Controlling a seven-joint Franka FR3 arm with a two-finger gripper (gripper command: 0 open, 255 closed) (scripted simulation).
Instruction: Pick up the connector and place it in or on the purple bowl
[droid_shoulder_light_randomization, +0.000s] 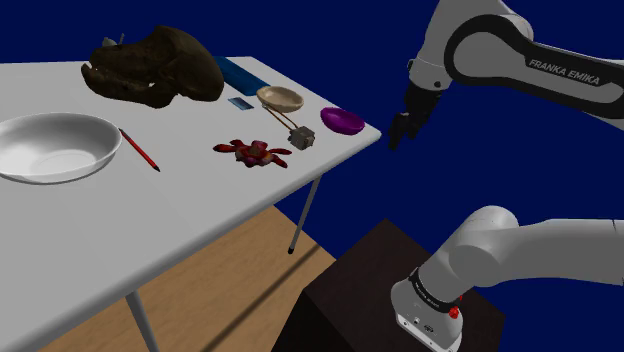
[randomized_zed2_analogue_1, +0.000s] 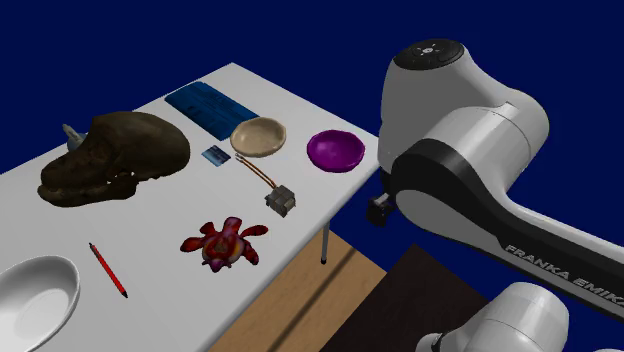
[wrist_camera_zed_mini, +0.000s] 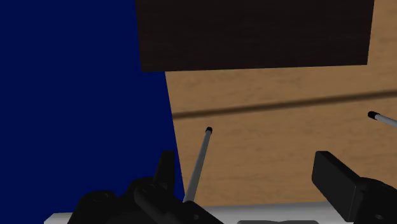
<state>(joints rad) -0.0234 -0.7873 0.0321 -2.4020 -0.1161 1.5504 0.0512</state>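
Observation:
The connector (droid_shoulder_light_randomization: 302, 140) (randomized_zed2_analogue_1: 281, 199) is a small grey block with a thin copper-coloured cable, lying on the white table (droid_shoulder_light_randomization: 200, 210) between the tan bowl and the table's near edge. The purple bowl (droid_shoulder_light_randomization: 342, 121) (randomized_zed2_analogue_1: 335, 150) sits at the table's corner, just to the shoulder view's right of the connector. My black gripper (droid_shoulder_light_randomization: 402, 133) hangs in the air off the table's edge, to the right of the purple bowl in that view and apart from it. In the wrist view the gripper (wrist_camera_zed_mini: 251, 184) is open, with nothing between its fingers (wrist_camera_zed_mini: 337, 181).
On the table are a tan bowl (droid_shoulder_light_randomization: 280, 98), a red turtle toy (droid_shoulder_light_randomization: 253, 152), a dark brown skull (droid_shoulder_light_randomization: 155, 65), a blue book (droid_shoulder_light_randomization: 240, 75), a red pencil (droid_shoulder_light_randomization: 140, 150) and a large white bowl (droid_shoulder_light_randomization: 55, 147). The dark stand (droid_shoulder_light_randomization: 380, 290) rests on a wooden floor (wrist_camera_zed_mini: 286, 121).

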